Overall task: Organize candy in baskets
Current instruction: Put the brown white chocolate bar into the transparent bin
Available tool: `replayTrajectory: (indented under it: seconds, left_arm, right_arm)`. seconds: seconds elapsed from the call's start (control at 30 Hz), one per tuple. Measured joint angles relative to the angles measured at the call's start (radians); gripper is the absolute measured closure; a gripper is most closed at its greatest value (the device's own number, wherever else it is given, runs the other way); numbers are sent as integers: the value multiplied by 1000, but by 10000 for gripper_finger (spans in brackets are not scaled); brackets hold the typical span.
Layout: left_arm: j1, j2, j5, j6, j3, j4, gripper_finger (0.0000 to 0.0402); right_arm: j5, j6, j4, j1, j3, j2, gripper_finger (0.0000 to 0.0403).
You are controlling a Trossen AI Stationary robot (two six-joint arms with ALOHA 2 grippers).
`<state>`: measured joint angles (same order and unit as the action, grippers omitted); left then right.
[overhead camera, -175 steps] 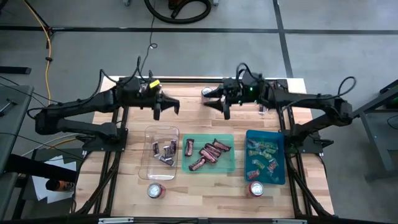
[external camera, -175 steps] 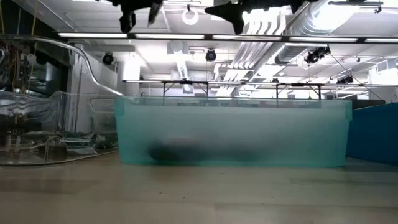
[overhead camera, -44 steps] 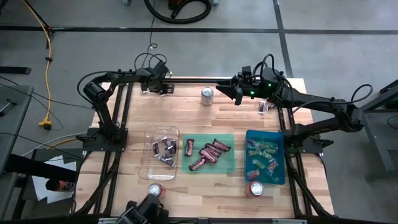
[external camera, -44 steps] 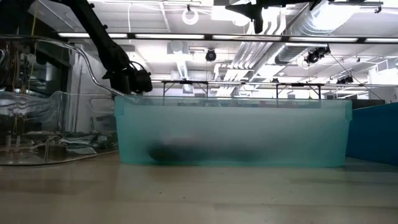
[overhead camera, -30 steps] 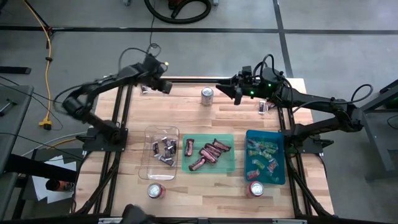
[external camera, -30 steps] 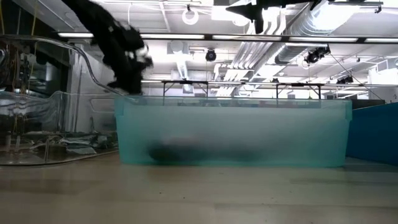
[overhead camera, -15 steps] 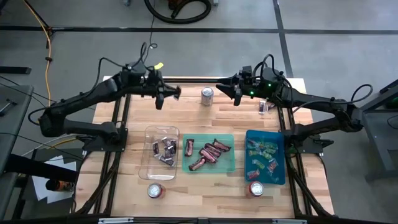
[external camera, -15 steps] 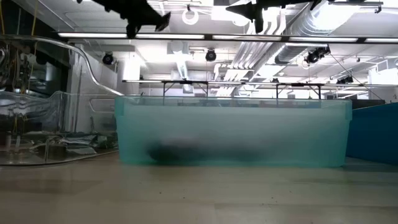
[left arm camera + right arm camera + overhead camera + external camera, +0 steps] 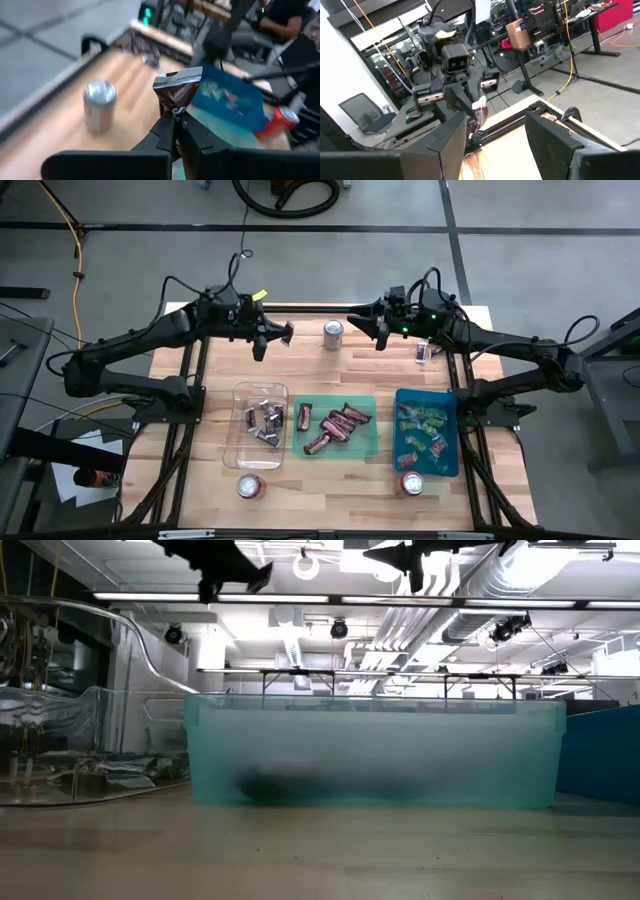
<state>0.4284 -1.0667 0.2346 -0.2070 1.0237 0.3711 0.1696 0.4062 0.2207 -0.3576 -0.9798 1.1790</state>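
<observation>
While a second ago the left arm was still swinging, the left gripper [image 9: 272, 337] now hangs in the air over the far part of the table, its pose close to that of half a second ago. Its two fingers [image 9: 165, 134] are pinched tight on one dark and silver wrapped candy [image 9: 177, 94], held upright so the crimped top of the wrapper sticks out above the tips. From above, that candy is only a small speck at the gripper, just left of the silver can [image 9: 333, 333].

The right gripper [image 9: 365, 332] waits on the other side of that can, fingers spread and holding nothing, unmoved over the last second.

Three baskets sit in a row nearer the front: a clear basket [image 9: 242, 455] on the left with dark and silver sweets, a green basket [image 9: 366, 448] in the middle with maroon-brown ones, and a blue basket [image 9: 450, 465] on the right with green and pink ones. A red can [image 9: 250, 486] and a second red can [image 9: 411, 484] stand at the front.

Judging by the wrapper colour, the held candy belongs in the clear basket, so the carry towards it is probably the step in hand.
</observation>
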Motion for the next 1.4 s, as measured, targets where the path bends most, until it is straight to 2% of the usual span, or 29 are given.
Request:
replayTrajectory:
  seconds: [0.17,0.27,0.5,0.63,0.83,1.03,1.17,1.4]
  left_arm:
    - [-106,37,39,-93,0,263,401]
    - [-208,61,16,-182,-12,381,401]
    - [-462,135,-47,-467,-199,369,401]
    - [-546,144,-94,-588,-314,354,401]
    - [-560,104,-118,-765,-422,295,401]
    - [-560,55,-180,-834,-435,289,395]
    - [-560,46,-197,-850,-435,280,361]
    - [-560,65,-160,-881,-434,274,272]
  right_arm:
    - [3,-41,-20,0,0,0,205]
    - [3,-84,-47,0,0,0,205]
    - [3,-127,-117,0,0,0,205]
    - [2,-127,-149,0,0,0,205]
    - [2,-127,-167,-3,0,0,205]
    - [0,-119,-173,-3,0,0,205]
    - [-1,-116,-174,-3,0,0,205]
    - [-2,-116,-172,-3,0,0,205]
